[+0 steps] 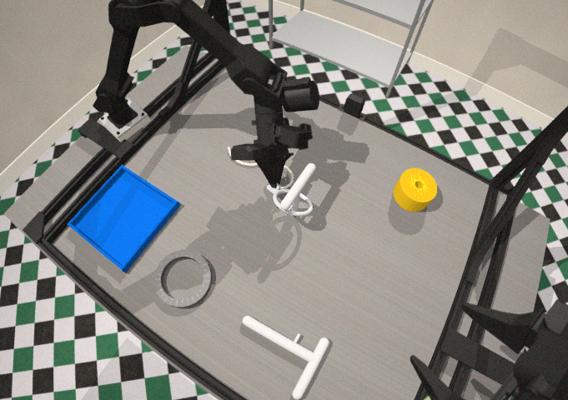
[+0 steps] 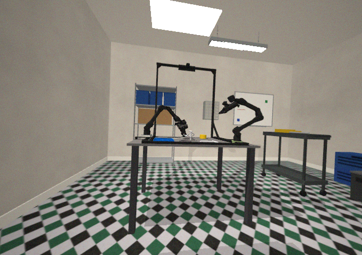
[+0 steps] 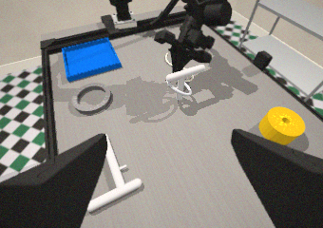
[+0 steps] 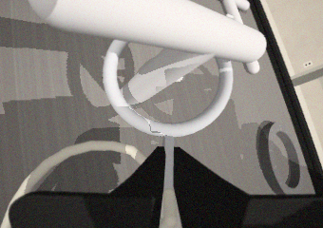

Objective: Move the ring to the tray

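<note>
Ring (image 1: 301, 214) (image 2: 188, 135) (image 3: 187, 93) (image 4: 171, 130) tilts around the stake (image 1: 299, 186) (image 2: 190, 131) (image 3: 186, 72) (image 4: 155, 24), tab pinched in the right pincer (image 1: 272, 184) (image 2: 184, 134) (image 3: 175, 74) (image 4: 167, 153); left pincer (image 1: 438, 332) (image 2: 219, 112) (image 3: 169, 133) spread.

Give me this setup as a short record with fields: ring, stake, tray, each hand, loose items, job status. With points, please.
ring: white ring (image 1: 302, 214) (image 2: 188, 134) (image 3: 188, 91) (image 4: 169, 129), around the upright, below the crossbar
stake: white stake (image 1: 299, 186) (image 2: 190, 131) (image 3: 186, 72) (image 4: 155, 28), standing
tray: blue tray (image 1: 123, 219) (image 2: 163, 139) (image 3: 92, 58), open side up, nothing inside
right hand (image 1: 273, 184) (image 2: 184, 134) (image 3: 175, 71) (image 4: 169, 148): shut on the ring's thin tab
left hand (image 1: 438, 332) (image 2: 219, 112) (image 3: 169, 138): open, holding nothing
loose items: grey ring (image 1: 184, 302) (image 3: 92, 110) (image 4: 294, 163), yellow cylinder (image 1: 414, 188) (image 2: 202, 136) (image 3: 281, 125), white T-shaped piece (image 1: 313, 361) (image 2: 208, 141) (image 3: 114, 195) (image 4: 236, 9) lying down
job status: ring neither off the stake nor in the tray
</note>
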